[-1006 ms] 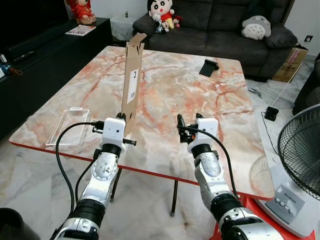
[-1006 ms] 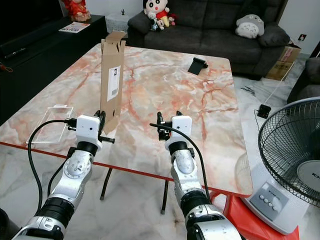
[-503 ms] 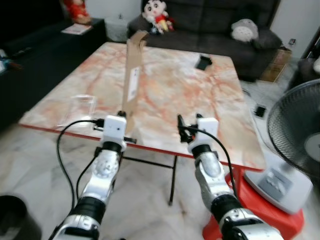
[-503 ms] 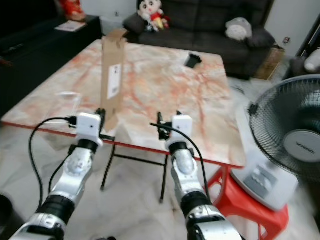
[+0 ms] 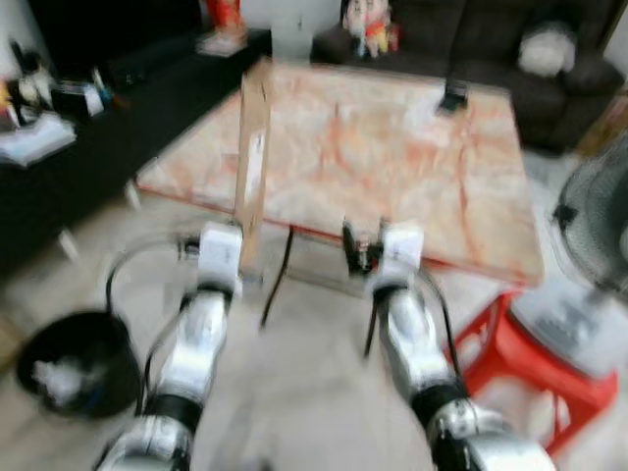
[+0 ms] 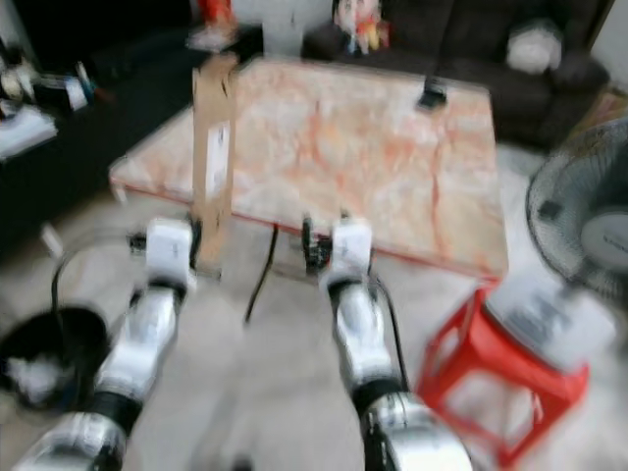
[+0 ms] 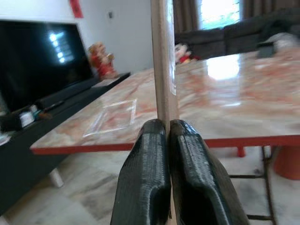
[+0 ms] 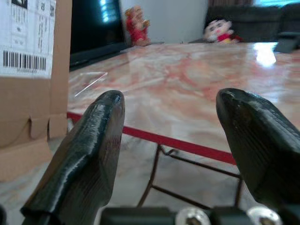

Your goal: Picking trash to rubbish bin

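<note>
Receded marble table point(image 5: 412, 147); black bin point(image 5: 74, 363) now on floor.

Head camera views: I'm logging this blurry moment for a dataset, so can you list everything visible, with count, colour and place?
flattened cardboard box: 1, brown with white label, upright in the left gripper, off the table
table: 1, pink-orange marble top with red edge, ahead of the robot
dark object: 1, black, far side of the table
rubbish bin: 1, black, on the floor at the robot's left
stool: 1, red, on the floor at right
fan: 1, dark grille, right edge
sofa: 1, dark grey, behind the table
left gripper: 1, black fingers, shut on the cardboard
right gripper: 1, black fingers, open, holding nothing
</note>
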`<state>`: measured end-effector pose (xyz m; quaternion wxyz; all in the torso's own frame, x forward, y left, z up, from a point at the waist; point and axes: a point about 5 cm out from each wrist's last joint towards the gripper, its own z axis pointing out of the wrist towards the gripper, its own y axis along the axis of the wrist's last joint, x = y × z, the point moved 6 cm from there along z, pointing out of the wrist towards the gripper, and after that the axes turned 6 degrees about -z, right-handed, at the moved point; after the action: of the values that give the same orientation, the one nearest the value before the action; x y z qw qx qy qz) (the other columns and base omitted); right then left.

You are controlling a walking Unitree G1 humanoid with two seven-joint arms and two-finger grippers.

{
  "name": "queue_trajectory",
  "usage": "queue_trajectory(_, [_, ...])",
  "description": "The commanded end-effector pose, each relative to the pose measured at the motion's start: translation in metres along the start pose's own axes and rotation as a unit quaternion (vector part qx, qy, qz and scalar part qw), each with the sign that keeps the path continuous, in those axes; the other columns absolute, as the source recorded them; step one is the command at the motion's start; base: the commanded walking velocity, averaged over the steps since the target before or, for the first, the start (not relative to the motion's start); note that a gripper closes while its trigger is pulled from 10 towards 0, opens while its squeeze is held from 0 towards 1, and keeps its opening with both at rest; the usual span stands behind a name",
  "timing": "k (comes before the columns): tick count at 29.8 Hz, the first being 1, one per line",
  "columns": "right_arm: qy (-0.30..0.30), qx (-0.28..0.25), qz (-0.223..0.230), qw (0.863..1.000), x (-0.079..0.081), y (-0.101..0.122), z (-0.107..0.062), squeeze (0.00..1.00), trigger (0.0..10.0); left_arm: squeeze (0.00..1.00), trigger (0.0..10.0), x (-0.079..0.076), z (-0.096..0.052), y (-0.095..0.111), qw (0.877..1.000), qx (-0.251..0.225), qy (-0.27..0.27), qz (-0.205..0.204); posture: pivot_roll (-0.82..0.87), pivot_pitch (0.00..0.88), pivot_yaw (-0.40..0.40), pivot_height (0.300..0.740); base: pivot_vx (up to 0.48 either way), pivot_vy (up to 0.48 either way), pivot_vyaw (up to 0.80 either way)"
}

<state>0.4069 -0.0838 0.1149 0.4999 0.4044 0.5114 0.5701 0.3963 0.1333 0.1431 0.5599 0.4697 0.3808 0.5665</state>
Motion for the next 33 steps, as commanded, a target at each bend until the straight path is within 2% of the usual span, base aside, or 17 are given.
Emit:
queue_trajectory(1, [-0.001, -0.005, 0.002, 1.000, 0.000, 0.004, 0.003, 0.00, 10.0, 0.00, 10.0, 0.001, 0.003, 0.007, 1.000, -0.012, 0.000, 0.001, -0.02, 0.003, -0.050, 0.740, -0.255, 0.000, 0.00])
queue_trajectory(7, [0.000, 0.005, 0.001, 1.000, -0.001, -0.001, 0.001, 0.00, 10.0, 0.00, 10.0, 0.003, 0.001, 0.002, 1.000, -0.004, 0.003, 0.002, -0.02, 0.005, -0.051, 0.740, -0.170, 0.000, 0.00])
queue_trajectory(9, [0.002, 0.019, 0.002, 1.000, -0.001, -0.008, -0.002, 0.00, 10.0, 0.00, 10.0, 0.007, -0.001, -0.006, 1.000, 0.014, 0.009, 0.001, -0.02, 0.005, -0.051, 0.740, 0.000, 0.000, 0.00])
queue_trajectory(13, [-0.003, 0.082, 0.007, 0.997, -0.009, -0.038, -0.015, 0.00, 10.0, 0.00, 10.0, 0.020, -0.014, -0.036, 0.997, 0.074, 0.024, -0.014, -0.02, 0.008, -0.053, 0.740, 0.000, 0.000, 0.00])
queue_trajectory(15, [-0.007, 0.114, 0.011, 0.993, -0.014, -0.054, -0.024, 0.00, 10.0, 0.00, 10.0, 0.026, -0.024, -0.056, 0.992, 0.115, 0.033, -0.037, -0.02, 0.010, -0.053, 0.740, 0.000, 0.000, 0.00])
queue_trajectory(16, [-0.006, 0.151, 0.018, 0.988, -0.017, -0.072, -0.035, 0.00, 10.0, 0.00, 10.0, 0.030, -0.036, -0.074, 0.986, 0.155, 0.040, -0.053, -0.02, 0.010, -0.053, 0.740, 0.000, 0.000, 0.00])
queue_trajectory(20, [-0.012, 0.213, 0.026, 0.977, -0.025, -0.102, -0.060, 0.00, 10.0, 0.00, 10.0, 0.039, -0.063, -0.107, 0.971, 0.225, 0.054, -0.063, -0.02, 0.012, -0.053, 0.740, 0.000, 0.000, 0.00])
queue_trajectory(21, [-0.018, 0.235, 0.026, 0.972, -0.029, -0.113, -0.070, 0.00, 10.0, 0.00, 10.0, 0.043, -0.073, -0.116, 0.965, 0.245, 0.062, -0.066, -0.02, 0.012, -0.053, 0.740, 0.000, 0.000, 0.00])
queue_trajectory(22, [-0.026, 0.272, 0.027, 0.962, -0.035, -0.130, -0.088, 0.00, 10.0, 0.00, 10.0, 0.047, -0.091, -0.132, 0.954, 0.282, 0.073, -0.073, -0.02, 0.013, -0.054, 0.740, 0.000, 0.000, 0.00])
queue_trajectory(23, [-0.026, 0.272, 0.027, 0.962, -0.035, -0.130, -0.088, 0.00, 10.0, 0.00, 10.0, 0.047, -0.091, -0.132, 0.954, 0.282, 0.073, -0.073, -0.02, 0.013, -0.054, 0.740, 0.000, 0.000, 0.00])
queue_trajectory(24, [-0.031, 0.299, 0.028, 0.953, -0.039, -0.142, -0.102, 0.00, 10.0, 0.00, 10.0, 0.048, -0.105, -0.144, 0.944, 0.312, 0.075, -0.076, -0.02, 0.014, -0.054, 0.740, 0.000, 0.000, 0.00])
queue_trajectory(26, [-0.032, 0.305, 0.027, 0.951, -0.040, -0.144, -0.106, 0.00, 10.0, 0.00, 10.0, 0.048, -0.108, -0.147, 0.942, 0.320, 0.074, -0.076, -0.02, 0.014, -0.054, 0.740, 0.000, 0.000, 0.00])
queue_trajectory(27, [-0.037, 0.353, 0.024, 0.935, -0.044, -0.164, -0.133, 0.00, 10.0, 0.00, 10.0, 0.046, -0.134, -0.165, 0.924, 0.368, 0.071, -0.070, -0.02, 0.014, -0.055, 0.740, 0.000, 0.000, 0.00])
queue_trajectory(30, [-0.044, 0.413, 0.017, 0.910, -0.050, -0.186, -0.169, 0.00, 10.0, 0.00, 10.0, 0.044, -0.170, -0.185, 0.898, 0.427, 0.078, -0.075, -0.02, 0.014, -0.055, 0.740, 0.000, 0.000, 0.00])
queue_trajectory(31, [-0.048, 0.434, 0.018, 0.899, -0.051, -0.193, -0.183, 0.00, 10.0, 0.00, 10.0, 0.044, -0.186, -0.193, 0.886, 0.450, 0.083, -0.077, -0.02, 0.013, -0.053, 0.740, 0.000, 0.000, 0.00])
queue_trajectory(33, [-0.050, 0.452, 0.020, 0.890, -0.051, -0.199, -0.195, 0.00, 10.0, 0.00, 10.0, 0.043, -0.199, -0.198, 0.875, 0.471, 0.086, -0.076, -0.02, 0.011, -0.052, 0.740, 0.000, 0.000, 0.00])
